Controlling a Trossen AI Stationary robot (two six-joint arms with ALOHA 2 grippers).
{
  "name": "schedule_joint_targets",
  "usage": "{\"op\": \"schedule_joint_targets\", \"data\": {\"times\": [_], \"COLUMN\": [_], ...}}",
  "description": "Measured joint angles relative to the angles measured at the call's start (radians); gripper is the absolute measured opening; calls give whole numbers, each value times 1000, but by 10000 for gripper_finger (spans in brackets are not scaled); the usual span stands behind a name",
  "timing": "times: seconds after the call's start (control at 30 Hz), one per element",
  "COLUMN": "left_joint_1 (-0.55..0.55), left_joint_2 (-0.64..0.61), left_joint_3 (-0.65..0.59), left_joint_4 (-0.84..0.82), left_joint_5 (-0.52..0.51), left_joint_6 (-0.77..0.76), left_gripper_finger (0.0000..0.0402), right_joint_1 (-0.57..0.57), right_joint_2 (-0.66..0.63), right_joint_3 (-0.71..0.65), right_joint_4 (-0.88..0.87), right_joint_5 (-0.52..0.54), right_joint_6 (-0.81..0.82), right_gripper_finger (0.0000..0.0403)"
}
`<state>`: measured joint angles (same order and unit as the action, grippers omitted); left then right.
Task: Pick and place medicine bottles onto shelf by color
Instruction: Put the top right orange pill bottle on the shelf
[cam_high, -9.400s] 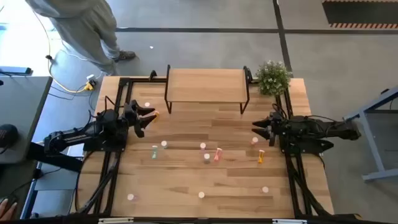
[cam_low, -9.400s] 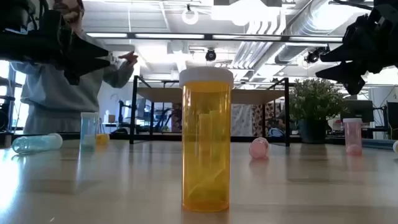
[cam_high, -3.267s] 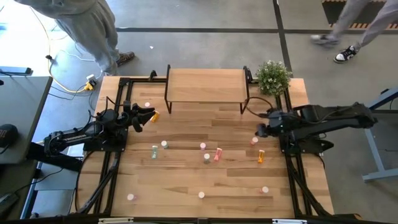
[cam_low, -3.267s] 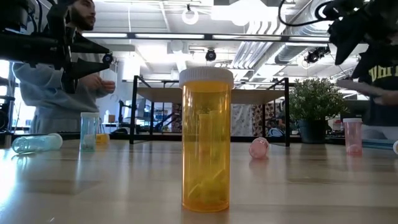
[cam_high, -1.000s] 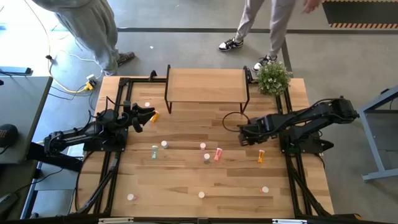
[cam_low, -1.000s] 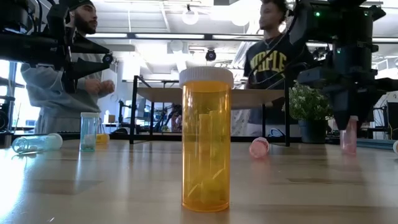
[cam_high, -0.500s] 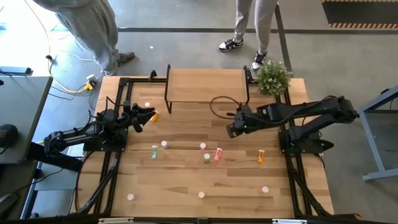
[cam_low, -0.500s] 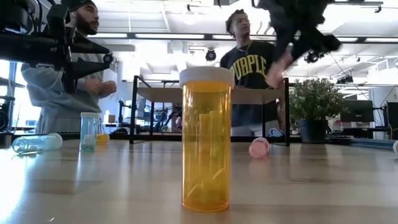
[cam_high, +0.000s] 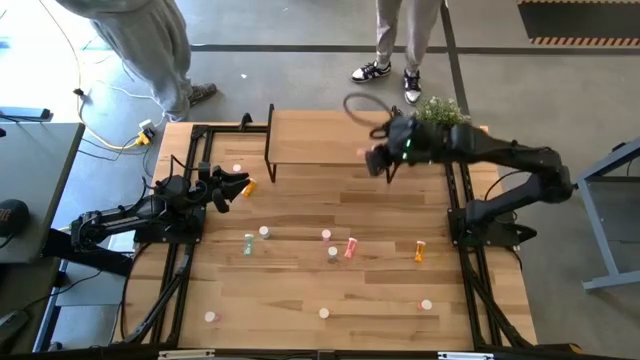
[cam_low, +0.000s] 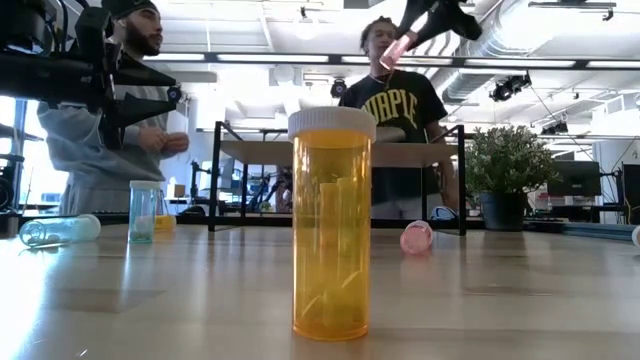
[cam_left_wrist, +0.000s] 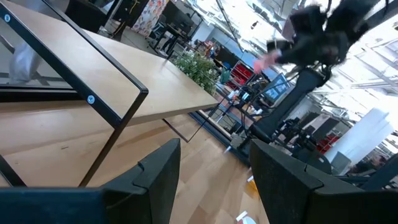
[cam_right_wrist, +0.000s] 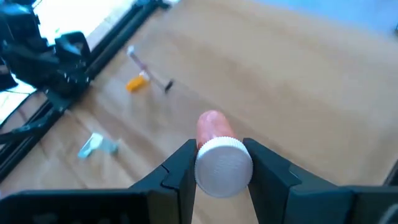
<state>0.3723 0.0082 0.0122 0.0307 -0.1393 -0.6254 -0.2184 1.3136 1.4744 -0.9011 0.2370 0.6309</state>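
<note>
The right claw (cam_high: 380, 160) is clenched on a pink medicine bottle (cam_right_wrist: 216, 149) with a white cap, holding it in the air over the right end of the shelf (cam_high: 320, 138). The left claw (cam_high: 240, 183) hangs released at the left side of the surface (cam_high: 300, 280), near an orange bottle (cam_high: 249, 186). Other bottles lie scattered across the surface.
</note>
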Motion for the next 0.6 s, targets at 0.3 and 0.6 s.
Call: {"op": "schedule_joint_targets", "data": {"times": [0.3,0.6], "left_joint_1": [0,0], "left_joint_2": [0,0], "left_joint_3": [0,0], "left_joint_4": [0,0], "left_joint_5": [1,0], "left_joint_6": [-18,-30], "left_gripper_finger": [182,182], "right_joint_1": [-294,-452], "right_joint_2": [109,374], "right_joint_3": [265,625], "right_joint_4": [-142,-477], "right_joint_5": [-111,-141], "right_joint_6": [-391,-608], "right_gripper_finger": [108,108]}}
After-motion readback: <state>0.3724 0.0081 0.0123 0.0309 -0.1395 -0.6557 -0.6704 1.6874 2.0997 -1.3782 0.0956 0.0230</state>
